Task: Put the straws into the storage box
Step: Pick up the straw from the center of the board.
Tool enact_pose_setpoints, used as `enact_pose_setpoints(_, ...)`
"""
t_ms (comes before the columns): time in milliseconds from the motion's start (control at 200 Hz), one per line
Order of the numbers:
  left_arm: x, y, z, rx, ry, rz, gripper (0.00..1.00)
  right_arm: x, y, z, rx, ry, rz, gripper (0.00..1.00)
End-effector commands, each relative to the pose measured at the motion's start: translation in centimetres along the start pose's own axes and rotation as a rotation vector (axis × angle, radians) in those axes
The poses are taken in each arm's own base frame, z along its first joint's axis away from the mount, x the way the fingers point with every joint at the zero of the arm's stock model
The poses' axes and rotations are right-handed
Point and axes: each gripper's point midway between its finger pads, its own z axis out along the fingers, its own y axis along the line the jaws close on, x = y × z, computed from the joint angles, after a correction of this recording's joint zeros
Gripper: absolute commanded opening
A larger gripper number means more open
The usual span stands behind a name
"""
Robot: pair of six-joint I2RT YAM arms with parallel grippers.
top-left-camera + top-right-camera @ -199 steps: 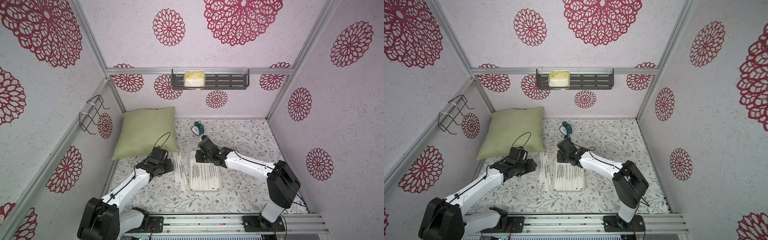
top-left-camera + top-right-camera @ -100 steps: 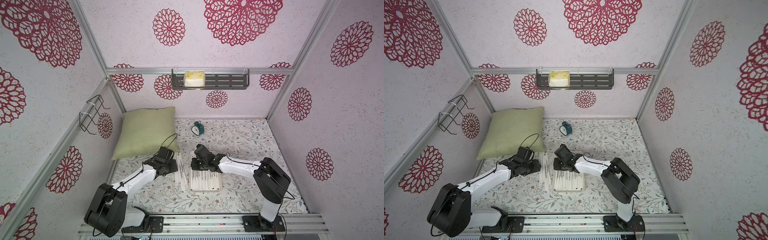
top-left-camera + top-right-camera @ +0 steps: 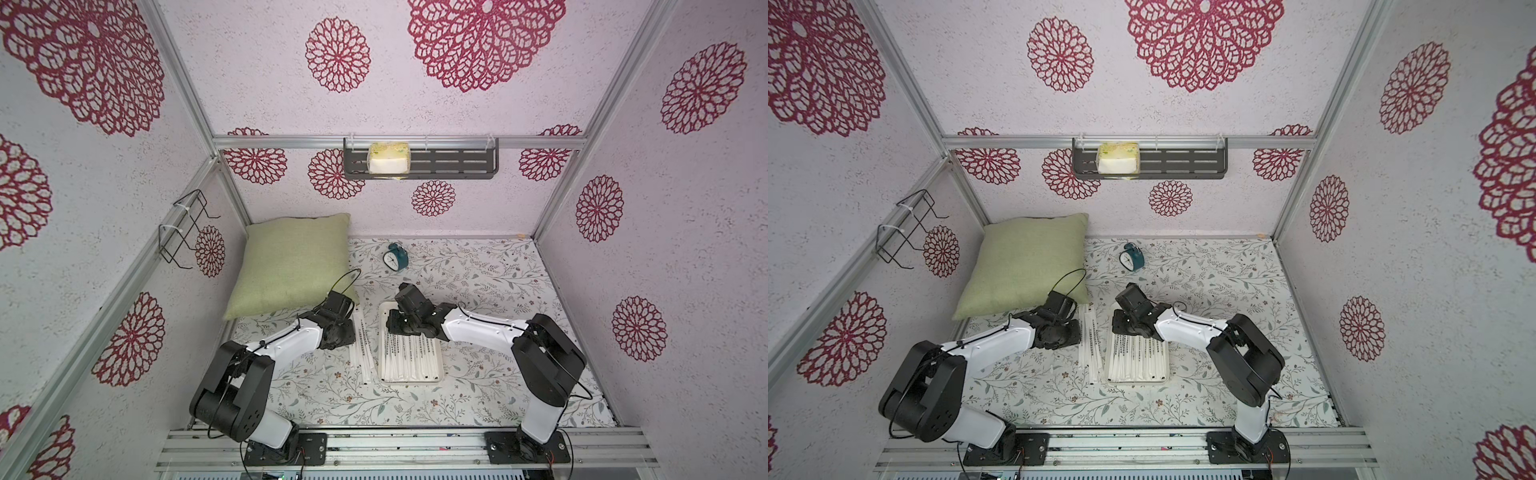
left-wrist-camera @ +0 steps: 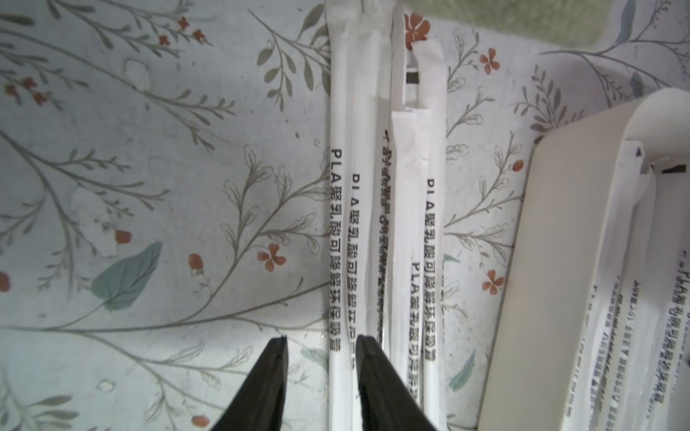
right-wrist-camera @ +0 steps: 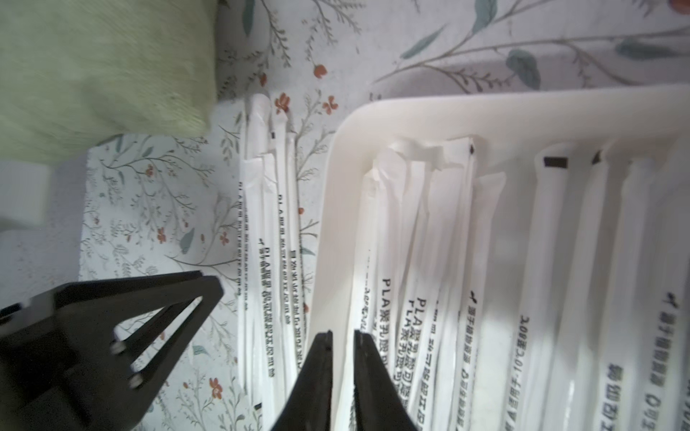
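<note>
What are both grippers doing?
Left gripper: open, straddling a white paper-wrapped straw.
Right gripper: nearly closed at the edge of the shallow white plastic tray; grip cannot be told.

**Covered, cut off, unclear**

In both top views the black wrist housings cover the tips of the left gripper (image 4: 321, 349) and the right gripper (image 5: 342, 334). The right arm (image 3: 478, 332) also covers the far end of the shallow white plastic tray with rounded corners (image 3: 411, 380). The dark print on the thin white paper-wrapped straws (image 3: 362, 353) is too small to read there. In the wrist views the picture edges cut the tray and straws, and the square green fabric pillow (image 5: 93, 74) is blurred. What white strip lies between the nearly closed right fingers (image 5: 317, 373), straw or tray wall, I cannot tell.
</note>
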Motion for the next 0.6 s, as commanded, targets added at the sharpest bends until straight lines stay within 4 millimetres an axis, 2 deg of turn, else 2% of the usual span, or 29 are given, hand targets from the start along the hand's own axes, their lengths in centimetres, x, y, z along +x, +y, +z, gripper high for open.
enact_pose_setpoints(0, -0.4, 0.1, 0.5, -0.042, -0.001, 0.038, 0.34, -1.3, 1.2, -1.8, -0.048, -0.049, -0.025, 0.18)
enact_pose_setpoints(165, 0.1, 0.0, 1.5, -0.049, 0.016, 0.038, 0.28, -0.8, 0.8, -1.6, -0.046, -0.039, -0.01, 0.18)
enact_pose_setpoints(315, 2.0, 1.2, 2.6, -0.101, 0.062, 0.045, 0.22, -1.0, 0.7, -1.9, -0.041, -0.05, -0.015, 0.18)
enact_pose_setpoints(510, 5.3, 3.9, 1.0, -0.253, 0.104, 0.084, 0.14, -1.0, 0.2, -2.2, -0.035, -0.06, -0.012, 0.18)
enact_pose_setpoints(595, 5.6, 3.7, 0.6, -0.23, 0.088, 0.081, 0.14, -0.9, 0.2, -2.0, -0.044, -0.059, -0.012, 0.18)
